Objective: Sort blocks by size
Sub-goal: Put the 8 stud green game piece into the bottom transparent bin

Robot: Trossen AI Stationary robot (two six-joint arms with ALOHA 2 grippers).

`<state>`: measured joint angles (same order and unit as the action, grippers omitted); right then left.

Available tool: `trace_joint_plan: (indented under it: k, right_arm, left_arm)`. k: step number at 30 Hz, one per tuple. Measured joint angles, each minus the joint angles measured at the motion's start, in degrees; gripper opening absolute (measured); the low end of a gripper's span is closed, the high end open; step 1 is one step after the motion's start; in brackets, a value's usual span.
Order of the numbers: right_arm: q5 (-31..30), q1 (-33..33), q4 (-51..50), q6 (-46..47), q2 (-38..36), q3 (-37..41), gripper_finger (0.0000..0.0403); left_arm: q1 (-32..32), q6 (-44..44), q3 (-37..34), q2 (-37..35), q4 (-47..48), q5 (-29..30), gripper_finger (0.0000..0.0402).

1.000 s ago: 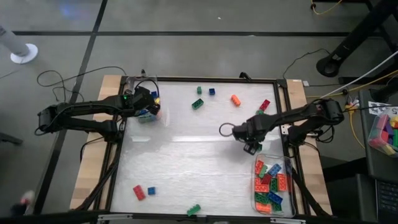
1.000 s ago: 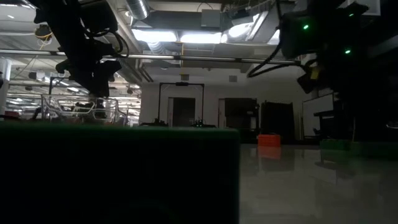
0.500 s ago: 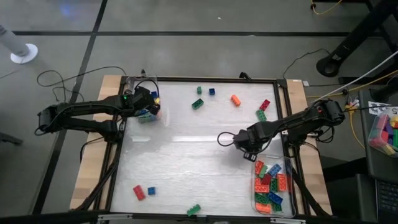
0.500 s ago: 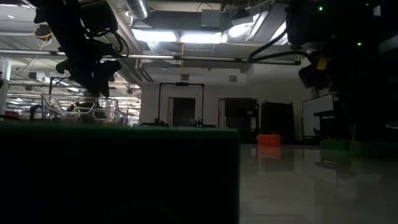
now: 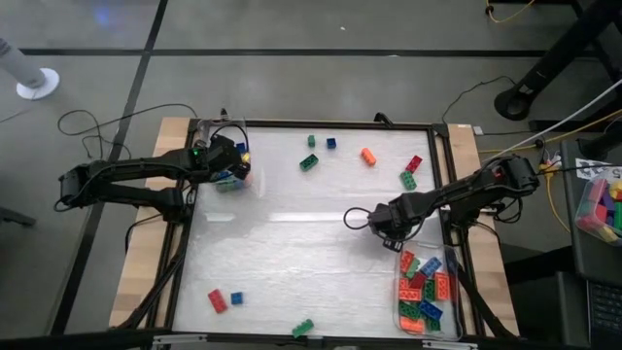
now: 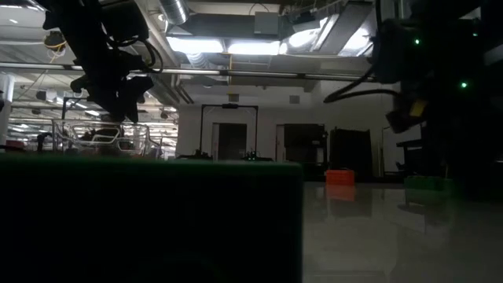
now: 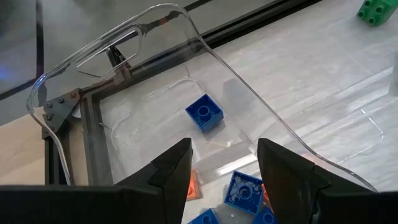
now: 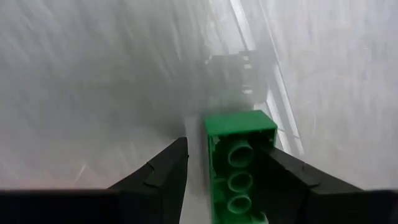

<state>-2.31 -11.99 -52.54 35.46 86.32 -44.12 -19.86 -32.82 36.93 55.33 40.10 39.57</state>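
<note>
Presumably heading for the bin of longer bricks (image 5: 424, 292) at the desk's (image 5: 292, 233) right edge, the right hand (image 5: 387, 236) is gripping a long green block (image 8: 237, 163), while the left hand (image 7: 222, 163) is hanging part-open and empty over its clear tray (image 7: 124, 43) of small squares.

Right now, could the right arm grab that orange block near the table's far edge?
Probably not yet: the right gripper already grips a green brick. The orange block itself lies clear on open table.

White table (image 5: 292, 243), blocks (image 5: 309, 162) (scattered), bins (image 5: 400, 316)
</note>
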Motion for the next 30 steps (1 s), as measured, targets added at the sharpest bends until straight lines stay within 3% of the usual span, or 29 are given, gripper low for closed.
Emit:
trace_joint_plan:
  k: [9,16,18,24,30]
  right_arm:
    - [0.3,0.0,2.9,0.0,-0.2,1.7,0.0162]
    - [-0.5,0.0,6.4,-0.1,-0.2,1.7,0.0086]
    - [-0.5,0.0,8.5,-0.1,-0.2,1.6,0.0082]
    - [-1.1,0.0,18.6,-2.0,0.2,-1.4,0.0091]
    - [-1.6,0.1,37.4,-14.0,0.2,-6.0,0.0106]
  left_arm:
    - [0.0,0.0,0.0,0.0,0.0,0.0,0.0170]
    - [0.0,0.0,0.0,0.0,-0.1,0.0,0.0170]
    - [0.0,0.0,0.0,0.0,-0.3,0.0,0.0170]
    - [0.5,1.2,0.0,-0.1,-1.1,0.0,0.0170]
    - [3.6,7.9,0.0,-1.5,-9.8,0.8,0.0170]
